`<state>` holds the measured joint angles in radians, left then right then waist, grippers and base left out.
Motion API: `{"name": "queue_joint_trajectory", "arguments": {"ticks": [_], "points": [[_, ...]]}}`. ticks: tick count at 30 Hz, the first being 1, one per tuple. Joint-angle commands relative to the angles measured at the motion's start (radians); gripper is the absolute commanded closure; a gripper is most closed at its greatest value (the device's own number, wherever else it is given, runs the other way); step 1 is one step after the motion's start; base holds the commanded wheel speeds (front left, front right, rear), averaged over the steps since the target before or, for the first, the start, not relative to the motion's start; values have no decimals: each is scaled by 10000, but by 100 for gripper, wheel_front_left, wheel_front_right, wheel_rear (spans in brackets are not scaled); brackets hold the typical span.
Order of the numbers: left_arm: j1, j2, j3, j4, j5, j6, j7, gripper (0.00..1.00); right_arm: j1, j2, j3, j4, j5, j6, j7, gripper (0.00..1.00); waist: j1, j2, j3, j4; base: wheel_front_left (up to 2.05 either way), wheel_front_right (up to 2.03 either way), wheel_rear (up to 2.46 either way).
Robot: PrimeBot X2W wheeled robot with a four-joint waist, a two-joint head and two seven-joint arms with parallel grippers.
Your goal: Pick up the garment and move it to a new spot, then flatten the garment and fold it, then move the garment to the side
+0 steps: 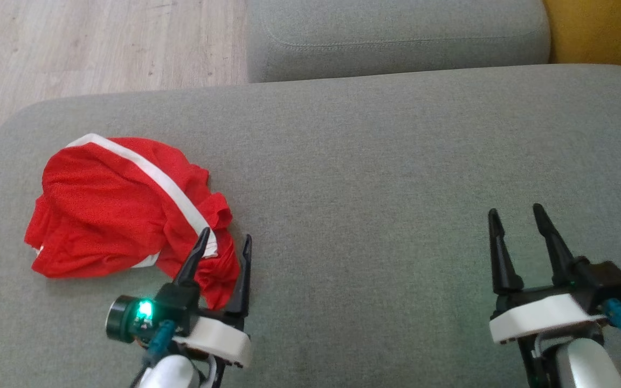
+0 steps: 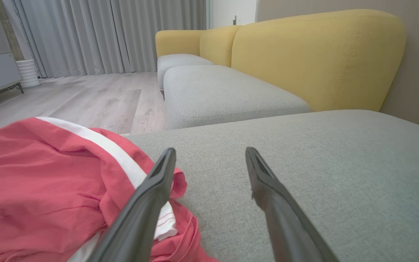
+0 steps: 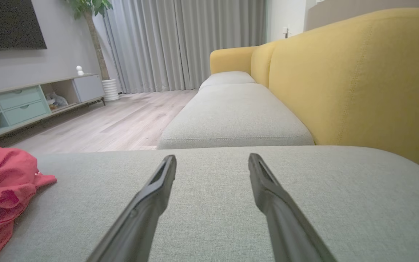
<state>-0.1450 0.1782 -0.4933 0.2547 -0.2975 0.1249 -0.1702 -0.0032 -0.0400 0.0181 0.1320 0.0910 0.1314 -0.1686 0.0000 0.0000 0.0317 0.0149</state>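
Garment (image 1: pixel 111 210): crumpled red, white stripe, near cushion's (image 1: pixel 375 188) left edge.
Left gripper (image 1: pixel 226 234): agape at garment's edge.
Right gripper (image 1: pixel 515 208): agape, empty.
Wrist views: yellow backrest (image 2: pixel 315 58).

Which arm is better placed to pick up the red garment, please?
Left. The left tool, open, sits at the edge of the red garment; the right tool, also open, is far off over bare cushion.
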Motion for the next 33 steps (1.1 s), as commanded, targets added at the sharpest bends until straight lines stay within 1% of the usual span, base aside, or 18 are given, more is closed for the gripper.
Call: {"name": "queue_joint_trajectory", "arguments": {"ticks": [1, 10, 14, 19, 22, 24, 26, 30, 33], "points": [[-601, 189, 101, -251, 320, 158, -174, 0, -408, -88, 269, -334, -393, -6, -187, 0, 0, 0, 4, 7, 0, 0, 0], [-882, 325, -641, -1, 1251, 401, -439, 0, -435, -93, 474, -458, -1835, -6, -452, 0, 0, 0, -81, 30, 0, 0, 0], [-831, 294, -673, -173, 1280, 484, -556, 0, -377, -95, 485, -526, -1439, -7, -570, 0, 0, 0, -141, 19, 0, 0, 0], [-608, 141, -208, -521, 881, 415, -703, 0, -229, -98, 314, -512, -1058, -7, -717, 0, 0, 0, -144, 67, 0, 0, 0], [-446, -7, 188, -685, 646, 247, -790, 0, -152, -100, 290, -488, -839, -7, -805, 0, 0, 0, -133, 123, 0, 0, 0], [-317, -220, 549, -715, 357, 64, -849, 0, -65, -101, 291, -447, -417, -7, -864, 0, 0, 0, -139, 168, 0, 0, 0], [-240, -300, 786, -708, 387, -126, -908, 0, 5, -102, 236, -406, -217, -7, -923, 0, 0, 0, -145, 193, 0, 0, 0], [-54, -437, 994, -94, 191, -579, -916, 0, 125, -102, 212, -66, -73, -7, -931, 0, 0, 0, -200, 216, 0, 0, 0], [-25, -523, 1048, 502, 185, -640, -916, 0, 154, -102, 202, 330, 111, -7, -931, 0, 0, 0, -256, 203, 0, 0, 0]]}}
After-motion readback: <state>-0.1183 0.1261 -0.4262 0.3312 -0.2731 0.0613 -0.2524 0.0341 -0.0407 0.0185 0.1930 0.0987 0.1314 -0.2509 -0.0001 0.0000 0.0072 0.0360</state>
